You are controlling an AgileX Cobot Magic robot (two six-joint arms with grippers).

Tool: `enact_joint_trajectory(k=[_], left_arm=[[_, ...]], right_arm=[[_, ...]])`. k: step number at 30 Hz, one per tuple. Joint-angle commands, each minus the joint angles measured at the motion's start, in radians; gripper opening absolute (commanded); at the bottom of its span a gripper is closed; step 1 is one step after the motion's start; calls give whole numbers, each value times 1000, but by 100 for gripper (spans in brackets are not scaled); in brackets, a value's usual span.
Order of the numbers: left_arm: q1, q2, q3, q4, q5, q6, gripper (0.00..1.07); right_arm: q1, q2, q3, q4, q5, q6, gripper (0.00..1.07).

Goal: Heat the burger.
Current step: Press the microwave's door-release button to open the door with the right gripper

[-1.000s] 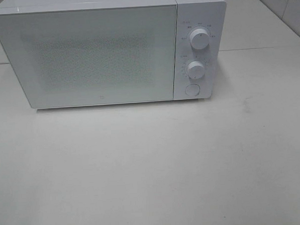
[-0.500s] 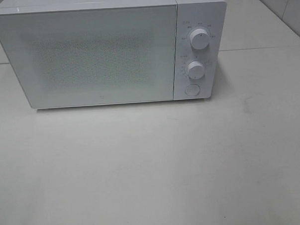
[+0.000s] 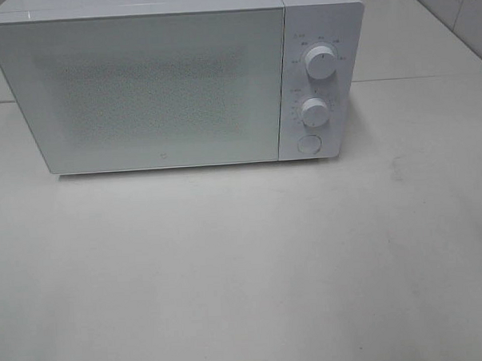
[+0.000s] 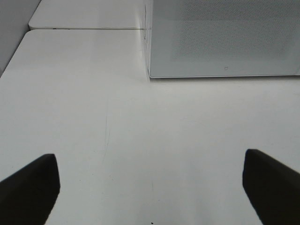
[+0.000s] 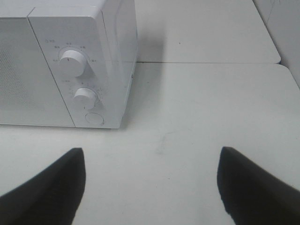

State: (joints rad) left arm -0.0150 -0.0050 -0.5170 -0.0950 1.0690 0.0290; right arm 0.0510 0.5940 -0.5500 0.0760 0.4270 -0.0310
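The burger is out of view in every frame. A white microwave (image 3: 172, 79) stands at the back of the table with its door shut; the perforated window shows nothing inside. Neither arm shows in the exterior high view. In the left wrist view my left gripper (image 4: 150, 190) hangs open over bare table, well short of the microwave's door (image 4: 225, 42). My right gripper (image 5: 150, 187) is also open with nothing between its fingers, off the microwave's control panel (image 5: 77, 75).
The panel carries two white knobs (image 3: 321, 63) (image 3: 314, 110) and a round button (image 3: 308, 143). The white table (image 3: 244, 260) spreads in front of the microwave. A seam between table tops (image 5: 206, 62) runs behind, and a tiled wall (image 3: 458, 11) rises at the far right.
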Motion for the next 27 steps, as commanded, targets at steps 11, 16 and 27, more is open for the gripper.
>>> enact_joint_trajectory(k=[11, 16, 27], left_arm=[[4, -17, 0, -6, 0, 1, 98], [4, -17, 0, -6, 0, 1, 98], [4, -17, 0, -6, 0, 1, 98]], right_arm=[[-4, 260, 89, -4, -384, 6, 76], [-1, 325, 146, -4, -566, 38, 76], [-1, 514, 269, 0, -993, 46, 76]])
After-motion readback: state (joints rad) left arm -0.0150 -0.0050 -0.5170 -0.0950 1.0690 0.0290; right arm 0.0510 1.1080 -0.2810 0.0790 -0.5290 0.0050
